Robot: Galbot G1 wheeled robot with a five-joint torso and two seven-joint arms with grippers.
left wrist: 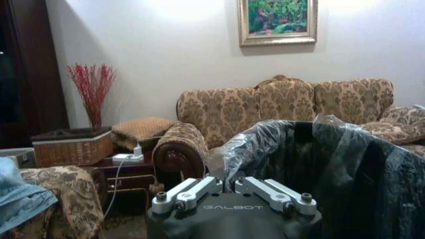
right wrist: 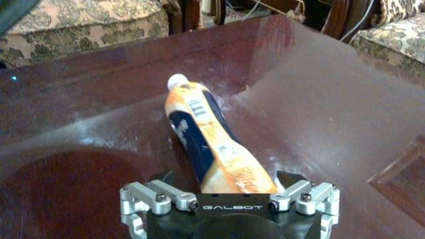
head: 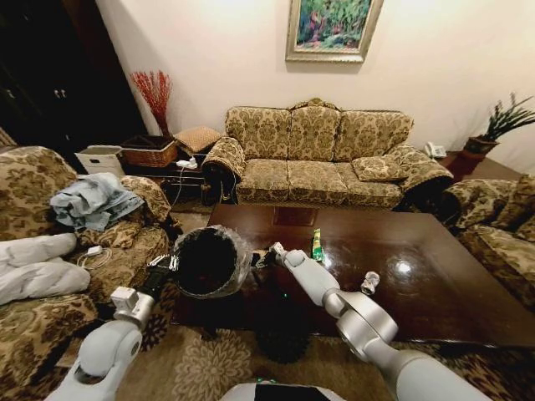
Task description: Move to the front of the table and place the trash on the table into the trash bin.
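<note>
A glossy dark brown counter (head: pixel 435 292) carries a green tube (head: pixel 318 245) near its far edge and a silver-white can (head: pixel 369 283) toward the middle. Over the near left corner, the right end effector (right wrist: pixel 229 185) is open around a crumpled orange, white and dark blue bottle (right wrist: pixel 209 139) with a pale cap; its label print is too blurred to read. The left end effector (left wrist: pixel 232 191), closed on the rim, holds the black trash bin (head: pixel 209 261) with its clear liner just beside that corner. "GALBOT" is written on both end effectors.
</note>
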